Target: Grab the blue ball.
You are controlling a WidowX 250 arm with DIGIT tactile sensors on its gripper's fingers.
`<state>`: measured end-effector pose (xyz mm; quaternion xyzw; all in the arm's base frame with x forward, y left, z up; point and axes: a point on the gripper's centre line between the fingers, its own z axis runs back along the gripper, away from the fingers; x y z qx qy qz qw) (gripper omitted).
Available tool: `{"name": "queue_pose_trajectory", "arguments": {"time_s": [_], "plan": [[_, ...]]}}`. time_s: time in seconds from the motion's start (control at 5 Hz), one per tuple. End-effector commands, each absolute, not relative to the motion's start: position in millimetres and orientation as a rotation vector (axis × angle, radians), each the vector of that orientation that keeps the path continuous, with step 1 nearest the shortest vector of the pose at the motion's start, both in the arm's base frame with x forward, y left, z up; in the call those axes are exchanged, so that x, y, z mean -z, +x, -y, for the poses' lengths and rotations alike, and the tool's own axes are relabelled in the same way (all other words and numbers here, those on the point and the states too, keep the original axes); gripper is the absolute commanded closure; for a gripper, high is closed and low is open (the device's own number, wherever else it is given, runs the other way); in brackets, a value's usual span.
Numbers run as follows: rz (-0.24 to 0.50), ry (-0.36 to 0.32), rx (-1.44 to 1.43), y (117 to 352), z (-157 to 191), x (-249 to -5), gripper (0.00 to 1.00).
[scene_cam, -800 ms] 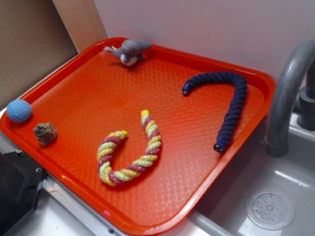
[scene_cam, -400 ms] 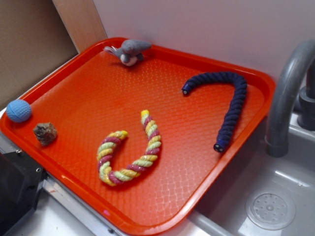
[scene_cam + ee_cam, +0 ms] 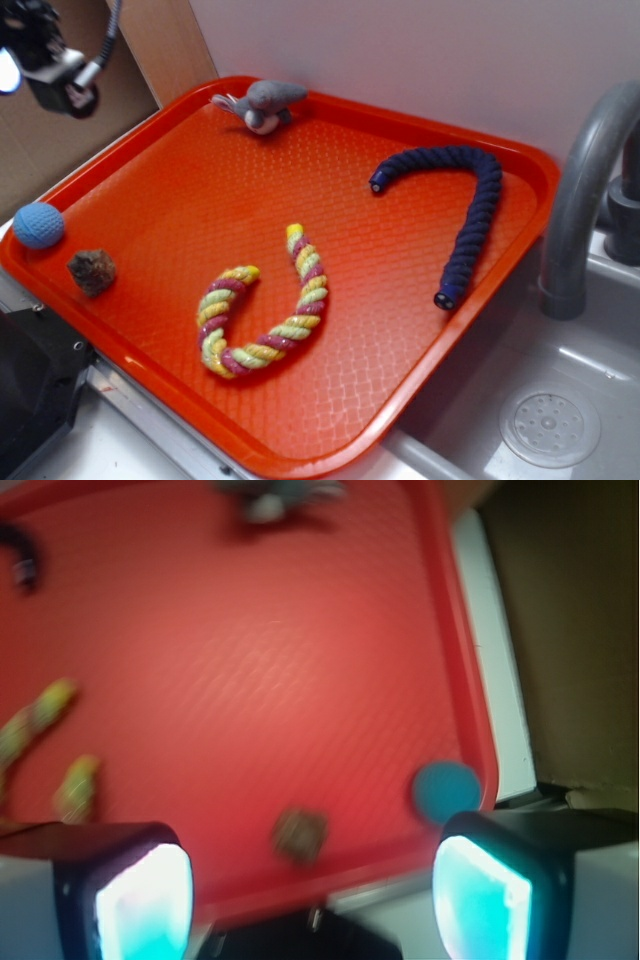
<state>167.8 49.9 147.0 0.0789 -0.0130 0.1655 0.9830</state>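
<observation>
A: Exterior view, contents?

B: Red tray [image 3: 420,330]. Ball [image 3: 38,225], light blue, at the tray's left edge, against the rim. Brown lump [image 3: 92,271] just beside it, not touching. Striped rope [image 3: 262,306] mid-tray, navy rope [image 3: 462,215] to the right, grey bird [image 3: 262,104] at the far rim. End effector [image 3: 48,62] high in the top-left corner, well apart from the ball; from here I cannot tell how the jaws stand.

A: Wrist view?

B: Blurred. Ball [image 3: 446,789] low right, tucked into the tray [image 3: 300,660] corner by the rim. Lump [image 3: 300,835] near it, toward centre. End effector [image 3: 312,890]: both fingers [image 3: 142,892] spread wide, nothing between them, released.

A: Handling note for the approach?

B: Judgement only: the ball sits nearer the right finger than centre, so shift that way before descending. Keep one finger clear of the rim, the other clear of the lump. Knitted surface should grip well.

A: Surroundings?

B: Tray on a grey counter [image 3: 120,440]; sink [image 3: 560,400] and faucet [image 3: 585,190] to the right; pale wall behind, cardboard at left.
</observation>
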Motion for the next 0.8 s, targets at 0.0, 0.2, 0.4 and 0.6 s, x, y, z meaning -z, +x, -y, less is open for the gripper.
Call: {"name": "queue_pose_trajectory", "arguments": {"time_s": [0.0,0.2,0.4,0.6], "plan": [[0.109,0.293,-0.688,150.9,-85.1,-105.7,0.0],[0.122,0.357,-0.69,147.2,-104.2,-96.7,0.0],[0.117,0.349,-0.669,144.3,-136.2,-83.9,0.0],[0.11,0.278,-0.661,140.5,-153.3,-78.1,0.0]]}}
